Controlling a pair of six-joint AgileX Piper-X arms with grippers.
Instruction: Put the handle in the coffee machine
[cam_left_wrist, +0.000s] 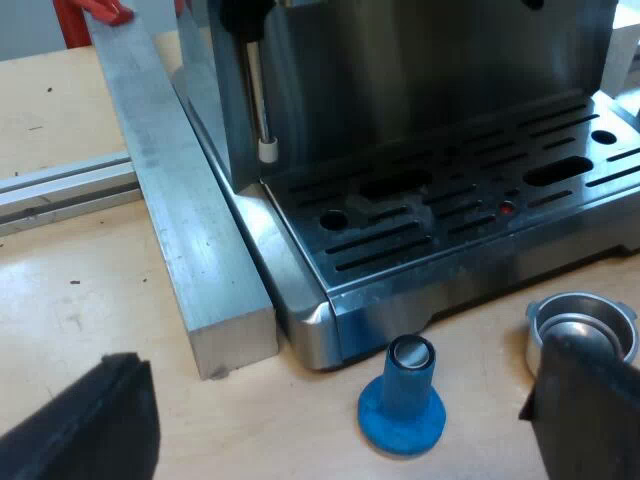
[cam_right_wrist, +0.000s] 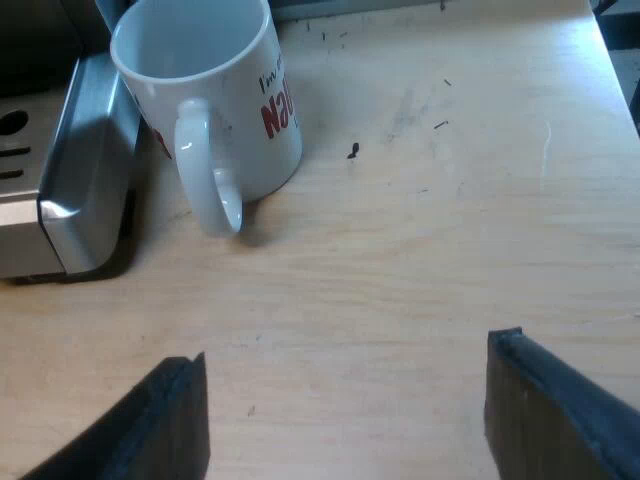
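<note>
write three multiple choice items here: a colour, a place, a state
1. The mug is: A blue; B white with red lettering; C black.
2. The tamper stands: A in the mug; B on the table before the machine; C on its tray.
3. The right gripper is: A shut on the mug; B shut on the tamper; C open.
Answers: 1 B, red letters on white; 2 B, its base sits on wood at the machine's front; 3 C, fingers apart over the table.

Holder partly behind left claw finger
</note>
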